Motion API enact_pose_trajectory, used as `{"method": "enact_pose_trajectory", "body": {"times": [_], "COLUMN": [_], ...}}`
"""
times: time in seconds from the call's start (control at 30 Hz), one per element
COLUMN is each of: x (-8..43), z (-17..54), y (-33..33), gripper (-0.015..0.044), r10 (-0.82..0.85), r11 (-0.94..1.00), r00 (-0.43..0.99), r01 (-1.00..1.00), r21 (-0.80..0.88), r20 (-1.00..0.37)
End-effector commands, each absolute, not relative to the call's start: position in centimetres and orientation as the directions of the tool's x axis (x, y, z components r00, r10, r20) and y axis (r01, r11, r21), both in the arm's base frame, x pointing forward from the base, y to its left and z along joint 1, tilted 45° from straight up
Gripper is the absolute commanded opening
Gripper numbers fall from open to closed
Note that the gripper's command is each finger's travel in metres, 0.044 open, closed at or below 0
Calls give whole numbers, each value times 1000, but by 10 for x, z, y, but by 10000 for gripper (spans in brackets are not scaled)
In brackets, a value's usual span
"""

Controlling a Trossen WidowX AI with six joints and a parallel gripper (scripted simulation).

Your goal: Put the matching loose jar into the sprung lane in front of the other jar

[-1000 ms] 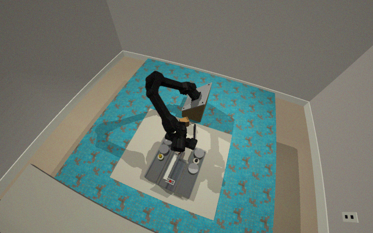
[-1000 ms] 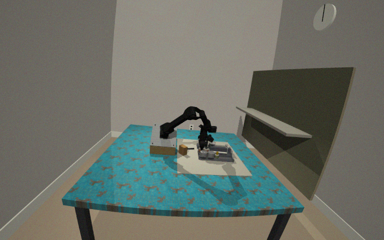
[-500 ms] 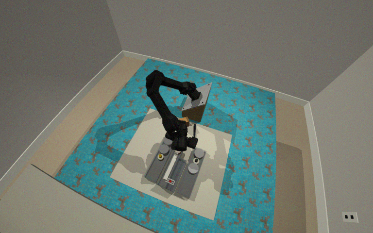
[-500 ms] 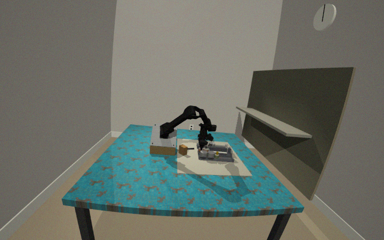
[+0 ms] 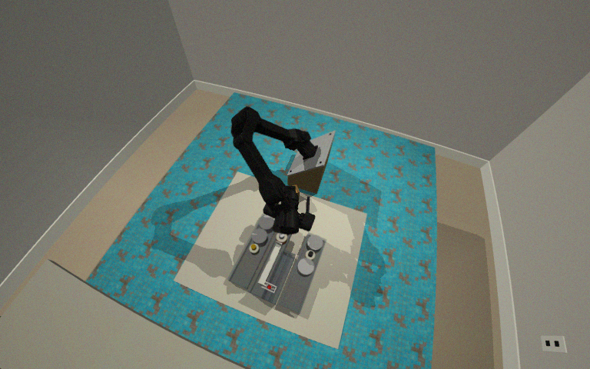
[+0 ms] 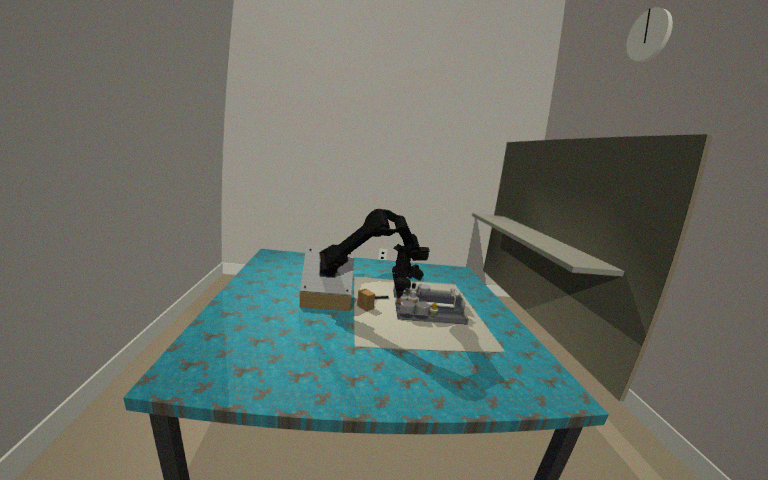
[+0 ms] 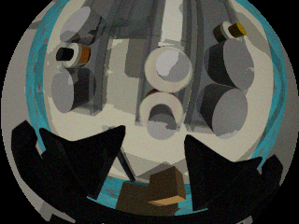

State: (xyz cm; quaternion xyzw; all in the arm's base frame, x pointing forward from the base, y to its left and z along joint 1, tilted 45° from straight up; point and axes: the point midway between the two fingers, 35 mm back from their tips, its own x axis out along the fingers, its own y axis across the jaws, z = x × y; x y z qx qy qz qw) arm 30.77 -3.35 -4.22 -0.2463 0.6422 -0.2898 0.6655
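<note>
We see the gripper (image 7: 152, 149) with its fingers spread apart, nothing between them; in the wrist view the two dark fingertips sit at 8 and 4 o'clock, either side of the gap. Just ahead of that gap, toward 12 o'clock, the new jar (image 7: 163, 111) stands at the front end of the sprung lane (image 7: 163, 13), free of both fingers. Right behind it, still toward 12, is the old jar (image 7: 168, 69), close to or touching the new one; we cannot tell which. Lane runs on toward 12 as a pale strip between grey walls.

Side lanes hold other jars: a grey-lidded pair (image 7: 227, 84) at 3 o'clock with a yellow-capped small jar (image 7: 230, 30) at 1–2 o'clock; at 9 o'clock an orange-banded small jar (image 7: 74, 54) between grey-lidded jars (image 7: 67, 88).

In the top view the arm (image 5: 260, 169) reaches from its grey-topped base block (image 5: 310, 163) down toward 6 o'clock over the rack (image 5: 278, 269), which sits on a cream mat (image 5: 330, 304) on the blue patterned table (image 5: 130, 243). A red mark (image 5: 269, 287) sits at the lane's far end. A small brown block (image 6: 366, 298) lies beside the rack, at 6 o'clock in the wrist view.
</note>
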Motion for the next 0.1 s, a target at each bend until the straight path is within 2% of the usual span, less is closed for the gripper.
{"method": "enact_pose_trajectory", "body": {"times": [0.0, 0.07], "x": [296, 289], "z": [-41, -41], "y": [-31, -30], "gripper": [302, 302], "r10": [-698, -698], "r11": [715, 715], "r00": [15, 14], "r01": [76, 76], "r21": [-695, -695], "r20": [-716, -716]}}
